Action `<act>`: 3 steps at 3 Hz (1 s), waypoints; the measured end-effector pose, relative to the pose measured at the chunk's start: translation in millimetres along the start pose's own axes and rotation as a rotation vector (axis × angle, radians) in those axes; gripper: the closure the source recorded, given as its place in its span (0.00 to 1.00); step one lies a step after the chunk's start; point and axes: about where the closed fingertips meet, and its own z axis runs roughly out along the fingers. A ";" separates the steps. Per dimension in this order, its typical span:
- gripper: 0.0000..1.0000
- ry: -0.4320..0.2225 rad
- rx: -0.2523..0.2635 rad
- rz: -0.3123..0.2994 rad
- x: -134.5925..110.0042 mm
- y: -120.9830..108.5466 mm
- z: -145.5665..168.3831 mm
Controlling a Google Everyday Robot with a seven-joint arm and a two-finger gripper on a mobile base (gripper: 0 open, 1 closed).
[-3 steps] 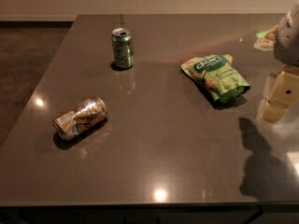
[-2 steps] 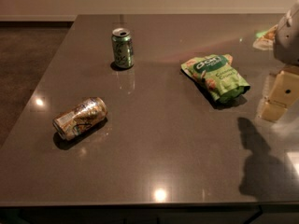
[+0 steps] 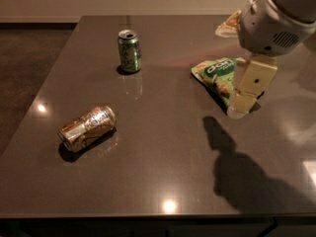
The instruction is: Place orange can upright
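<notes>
Gripper (image 3: 240, 108) hangs at the right edge of the green bag (image 3: 216, 73), with no can in it; how open it is I cannot tell. Orange can (image 3: 88, 128) lies on its side well left of the bag, untouched. Reaching, grasping and standing it up all remain.

My arm (image 3: 276, 16) ends in a big round white shell with a small patch of air slots. Below it, on the right side of the view, is my gripper (image 3: 240, 107), pale yellow, boxy and flat-sided.

The orange can (image 3: 88, 127) lies sideways, the pincer (image 3: 241, 107) over a green bag (image 3: 213, 71).
</notes>
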 end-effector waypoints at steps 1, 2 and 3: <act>0.00 -0.021 -0.028 -0.120 -47.5 -3.3 26.3; 0.00 -0.019 -0.092 -0.260 -100.8 -3.1 70.4; 0.00 -0.002 -0.153 -0.370 -136.7 -3.0 107.1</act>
